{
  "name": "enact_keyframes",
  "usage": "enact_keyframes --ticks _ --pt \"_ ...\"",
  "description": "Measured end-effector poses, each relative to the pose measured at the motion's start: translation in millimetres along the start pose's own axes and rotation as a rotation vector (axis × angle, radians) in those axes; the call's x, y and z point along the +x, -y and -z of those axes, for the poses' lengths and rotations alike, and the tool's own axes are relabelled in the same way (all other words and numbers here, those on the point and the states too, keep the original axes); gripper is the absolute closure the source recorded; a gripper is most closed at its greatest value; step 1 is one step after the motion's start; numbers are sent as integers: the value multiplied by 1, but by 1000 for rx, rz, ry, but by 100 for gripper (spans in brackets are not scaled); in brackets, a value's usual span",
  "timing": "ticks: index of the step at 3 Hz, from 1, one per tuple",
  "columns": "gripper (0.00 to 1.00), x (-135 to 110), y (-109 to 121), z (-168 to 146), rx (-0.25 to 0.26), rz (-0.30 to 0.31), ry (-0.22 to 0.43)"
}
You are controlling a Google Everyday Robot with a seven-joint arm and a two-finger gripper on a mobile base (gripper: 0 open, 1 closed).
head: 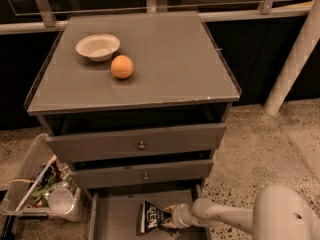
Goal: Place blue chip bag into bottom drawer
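Note:
The blue chip bag (151, 217), dark navy with white lettering, lies in the bottom drawer (112, 218), which is pulled open at the foot of the grey cabinet. My gripper (167, 219) reaches in from the right at the end of the white arm (225, 217) and sits right at the bag's right end, touching it. The drawer's front part is cut off by the bottom of the view.
Two upper drawers with round knobs (141, 145) are closed. On the cabinet top stand a white bowl (98, 46) and an orange (122, 66). A clear plastic bin of clutter (42, 191) sits on the floor at the left. A white post (294, 59) stands at the right.

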State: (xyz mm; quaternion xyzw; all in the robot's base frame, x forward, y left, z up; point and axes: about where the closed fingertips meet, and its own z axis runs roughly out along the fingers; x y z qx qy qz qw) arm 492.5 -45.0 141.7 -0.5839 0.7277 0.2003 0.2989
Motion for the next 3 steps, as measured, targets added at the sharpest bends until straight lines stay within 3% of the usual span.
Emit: enact_keyframes --ticks 1,2,3 --pt "9 0 0 0 0 0 0" --pt "0 0 0 0 0 0 0" --pt "0 0 0 0 0 0 0"
